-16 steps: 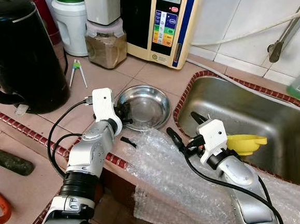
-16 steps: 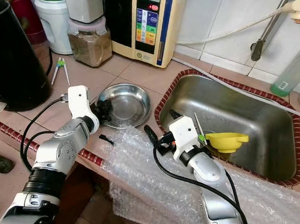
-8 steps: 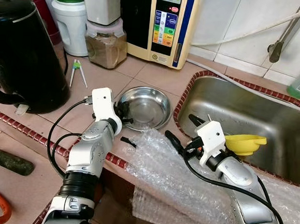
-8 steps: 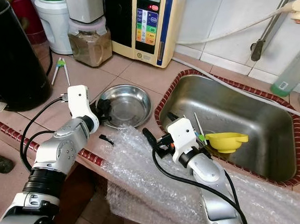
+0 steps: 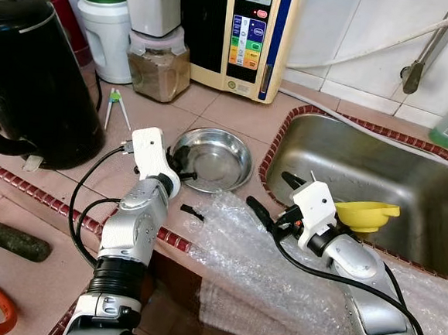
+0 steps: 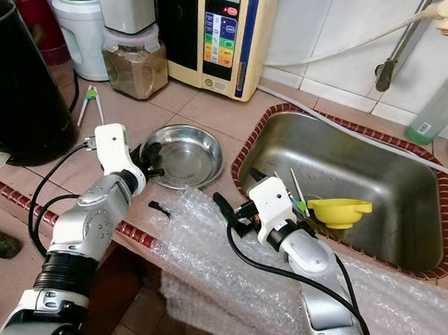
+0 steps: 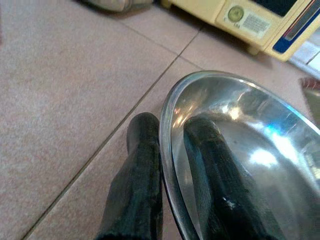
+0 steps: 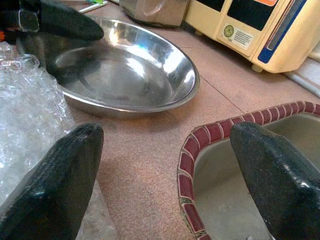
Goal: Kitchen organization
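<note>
A round steel dish (image 5: 217, 161) sits on the tiled counter left of the sink (image 5: 342, 150). My left gripper (image 5: 182, 163) is shut on the dish's near-left rim; in the left wrist view one finger (image 7: 137, 170) lies outside the rim (image 7: 167, 150) and the other inside. My right gripper (image 5: 269, 190) hovers open over the counter between dish and sink, above the edge of the bubble wrap (image 5: 256, 255). The right wrist view has its wide-spread fingers (image 8: 65, 170) framing the dish (image 8: 125, 65) and the red-tiled sink rim (image 8: 200, 145).
A yellow funnel (image 5: 368, 214) lies in the sink. A black kettle (image 5: 29, 75), a jar of brown powder (image 5: 158, 65) and a water machine (image 5: 242, 29) stand along the back. Green-tipped tongs (image 5: 114, 106) and a small black scrap (image 5: 192, 210) lie on the counter.
My left gripper has drawn the dish a little to the left. The right gripper has stayed in place, still open.
</note>
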Tool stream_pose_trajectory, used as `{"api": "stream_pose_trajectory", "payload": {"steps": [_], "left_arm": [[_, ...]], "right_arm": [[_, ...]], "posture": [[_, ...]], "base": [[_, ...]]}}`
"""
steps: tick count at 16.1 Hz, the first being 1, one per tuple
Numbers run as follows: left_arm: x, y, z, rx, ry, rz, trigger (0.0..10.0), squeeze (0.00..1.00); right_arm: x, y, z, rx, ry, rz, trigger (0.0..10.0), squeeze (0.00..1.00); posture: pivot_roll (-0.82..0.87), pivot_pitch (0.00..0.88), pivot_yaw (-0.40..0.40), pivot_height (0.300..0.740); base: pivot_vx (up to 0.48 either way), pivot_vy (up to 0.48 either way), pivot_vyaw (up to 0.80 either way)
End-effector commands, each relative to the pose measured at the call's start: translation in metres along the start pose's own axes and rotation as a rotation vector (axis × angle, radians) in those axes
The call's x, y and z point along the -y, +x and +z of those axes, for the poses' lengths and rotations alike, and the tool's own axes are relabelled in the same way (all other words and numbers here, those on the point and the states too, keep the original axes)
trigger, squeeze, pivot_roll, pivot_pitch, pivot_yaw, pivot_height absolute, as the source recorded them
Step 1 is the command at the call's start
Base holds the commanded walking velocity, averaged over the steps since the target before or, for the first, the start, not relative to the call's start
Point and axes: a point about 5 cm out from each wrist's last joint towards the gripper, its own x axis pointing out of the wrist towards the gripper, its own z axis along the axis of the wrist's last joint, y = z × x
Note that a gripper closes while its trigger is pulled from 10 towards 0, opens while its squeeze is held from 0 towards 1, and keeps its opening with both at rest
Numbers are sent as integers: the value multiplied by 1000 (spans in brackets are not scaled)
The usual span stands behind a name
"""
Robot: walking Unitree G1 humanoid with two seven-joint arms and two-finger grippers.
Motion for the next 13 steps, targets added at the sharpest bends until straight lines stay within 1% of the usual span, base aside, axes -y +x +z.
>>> {"api": "stream_pose_trajectory", "payload": {"steps": [1, 3, 5, 7, 8, 9, 11, 13], "left_arm": [[2, -3, 4, 47, -8, -18, 0, 0], [5, -4, 8, 94, -9, -31, 0, 0], [7, -5, 10, 115, -7, -44, 0, 0], [9, -6, 16, 174, 30, -44, 0, 0], [11, -7, 22, 221, 28, -59, 0, 0], [15, -9, 30, 293, 47, -95, 0, 0], [22, -11, 39, 362, 61, -143, 0, 0], [30, -13, 45, 405, 83, -197, 0, 0]], "right_arm": [[-1, 0, 1, -9, -10, 20, 10000, 0], [0, 0, 2, -4, -6, 9, 10000, 0], [0, 0, 2, -2, -9, 4, 10000, 0], [3, 0, 2, -1, -13, -24, 10000, 0], [6, 0, 2, 0, -16, -51, 10000, 0], [11, -1, 5, 6, -29, -78, 10000, 0], [22, -6, 7, 20, -6, -155, 10000, 0], [26, -7, 7, 30, 9, -200, 10000, 0]], "posture": [[33, 107, -7, 740], [32, 109, -11, 740], [32, 108, -12, 740], [27, 105, -14, 740], [27, 105, -14, 740], [11, 98, -10, 740], [11, 98, -10, 740], [5, 96, -1, 740]], "base": [[0, 0, 0], [0, 0, 0], [0, 0, 0], [0, 0, 0], [0, 0, 0], [0, 0, 0], [0, 0, 0], [0, 0, 0]]}}
